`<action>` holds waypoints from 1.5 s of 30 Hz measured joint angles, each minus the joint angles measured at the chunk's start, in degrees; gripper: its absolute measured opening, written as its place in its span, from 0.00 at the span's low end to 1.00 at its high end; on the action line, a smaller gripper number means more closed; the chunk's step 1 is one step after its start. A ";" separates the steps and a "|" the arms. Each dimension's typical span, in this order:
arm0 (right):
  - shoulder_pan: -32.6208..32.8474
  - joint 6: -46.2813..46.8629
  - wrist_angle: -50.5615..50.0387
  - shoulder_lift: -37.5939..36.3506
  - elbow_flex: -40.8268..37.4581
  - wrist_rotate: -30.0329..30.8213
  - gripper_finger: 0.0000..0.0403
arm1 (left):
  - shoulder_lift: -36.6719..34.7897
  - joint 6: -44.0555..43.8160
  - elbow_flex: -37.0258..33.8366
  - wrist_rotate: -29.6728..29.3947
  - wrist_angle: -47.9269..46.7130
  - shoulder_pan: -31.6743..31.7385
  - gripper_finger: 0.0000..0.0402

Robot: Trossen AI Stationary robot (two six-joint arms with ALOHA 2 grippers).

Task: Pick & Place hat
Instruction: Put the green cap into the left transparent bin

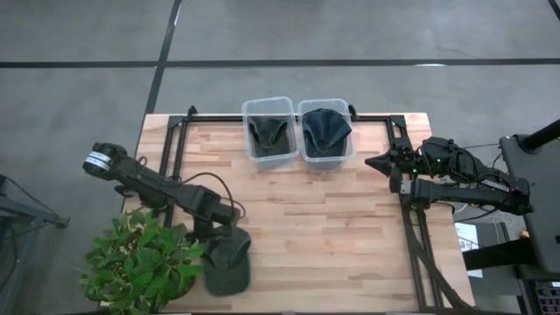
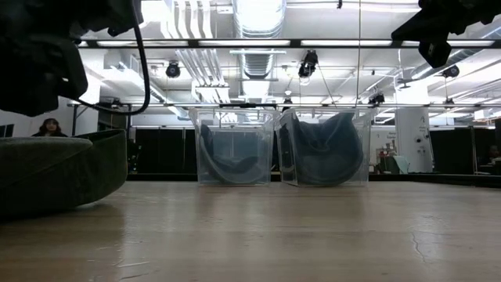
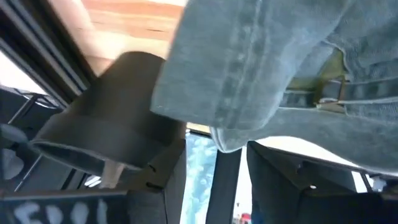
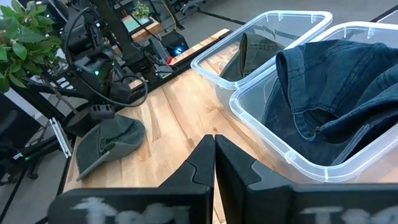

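- While two dark hats sit in clear plastic bins (image 1: 269, 129), olive-green cloth cap (image 1: 227, 261) remains on wooden surface (image 1: 332, 236).
- Left claw (image 1: 229, 234) over cap; grip: cannot tell.
- Right claw (image 4: 214, 144) clenched, empty, waiting.

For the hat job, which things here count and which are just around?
Job:
green hat
left pincer, at the hat
left bin, holding a dark hat
right bin, holding a denim hat

Just around:
plant
right pincer, waiting at table edge

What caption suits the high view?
Left gripper over a green hat at the table's near edge; two hat-filled bins behind.
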 joint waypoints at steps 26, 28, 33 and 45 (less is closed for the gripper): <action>-0.02 0.02 0.00 0.00 0.00 0.09 0.02 | 0.00 -5.16 -7.87 2.24 17.32 -3.35 0.40; -0.01 0.02 0.00 -0.02 0.00 0.09 0.02 | 0.00 -5.98 -8.99 2.21 19.24 -3.65 0.40; -0.02 0.02 0.02 -0.02 0.00 0.13 0.02 | 0.00 -6.49 -10.37 2.06 21.81 -3.85 0.40; 0.00 0.02 0.02 -0.02 0.00 0.22 0.02 | 0.00 -4.87 -12.46 -4.50 26.36 -3.95 0.38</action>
